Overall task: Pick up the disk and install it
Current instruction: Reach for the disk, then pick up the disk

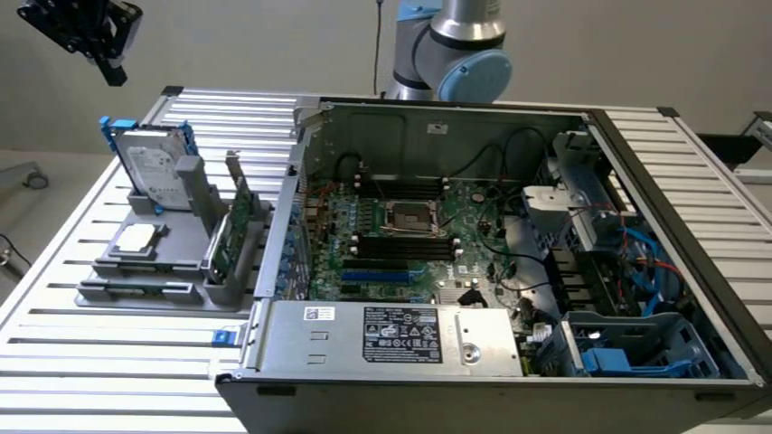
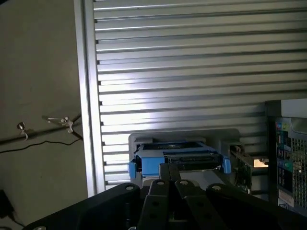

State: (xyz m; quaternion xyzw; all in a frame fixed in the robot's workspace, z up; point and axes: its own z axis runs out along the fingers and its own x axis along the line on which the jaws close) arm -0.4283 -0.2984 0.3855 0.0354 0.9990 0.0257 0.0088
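Note:
The disk (image 1: 155,167) stands upright at the back of a grey fixture (image 1: 145,271), on the exterior view's left. It is silver-grey with a white label and a blue bracket frame. In the wrist view the disk (image 2: 175,160) appears edge-on, blue frame outward, just past my fingertips. My gripper (image 1: 112,70) hangs high above the table's far corner, up and back from the disk and not touching it. Seen from the wrist, the gripper (image 2: 168,173) has its dark fingers (image 2: 158,196) meeting at the tips, shut, with nothing between them.
An open computer case (image 1: 483,262) lies on the slatted aluminium table (image 1: 108,362), with the motherboard exposed and a blue drive cage (image 1: 639,348) at its near corner. The fixture also holds a green circuit card (image 1: 235,226) and a small silver chip (image 1: 136,237). The arm's base (image 1: 453,50) stands behind the case.

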